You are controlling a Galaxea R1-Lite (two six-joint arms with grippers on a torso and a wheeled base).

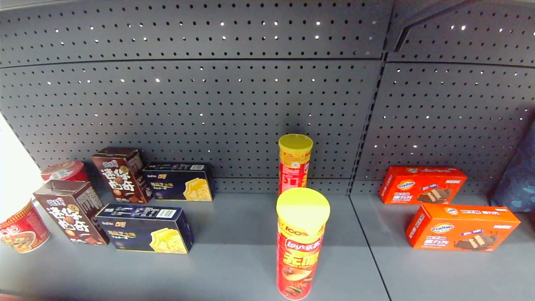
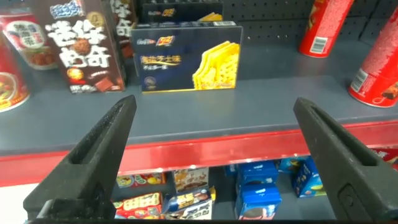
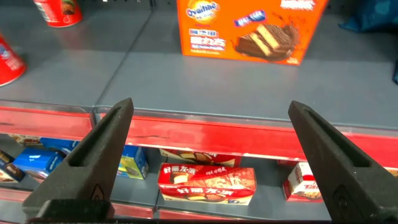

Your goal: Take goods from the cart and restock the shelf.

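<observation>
The left gripper (image 2: 213, 107) hangs just in front of the red front lip (image 2: 186, 154) of the grey metal shelf (image 1: 234, 259). Its two black fingers are spread wide and hold nothing. The right gripper (image 3: 210, 107) sits before the same lip farther right, also spread wide and empty. Below the lip, a lower tier holds small blue packets (image 2: 258, 193) and a flat red carton (image 3: 207, 185).

On the shelf, the near row runs from left to right:
- a red paper noodle cup (image 1: 19, 230)
- an upright brown cardboard box (image 1: 71, 217)
- a dark blue cardboard box with a yellow picture (image 1: 146, 229), just beside the brown one
- a tall red crisp tube with a yellow plastic lid (image 1: 299, 246), standing upright near the middle
- an orange cardboard wafer box (image 1: 462, 228), well to the right

The far row repeats these goods:
- a second red noodle cup (image 1: 64, 170)
- a second brown box (image 1: 122, 173)
- a second dark blue box (image 1: 179, 181)
- a second red crisp tube (image 1: 294, 165), directly behind the near one
- a second orange wafer box (image 1: 422, 184)

Behind them stands the dark grey perforated back panel (image 1: 209, 104). A dark blue patterned bag (image 1: 518, 175) shows at the far right edge.
</observation>
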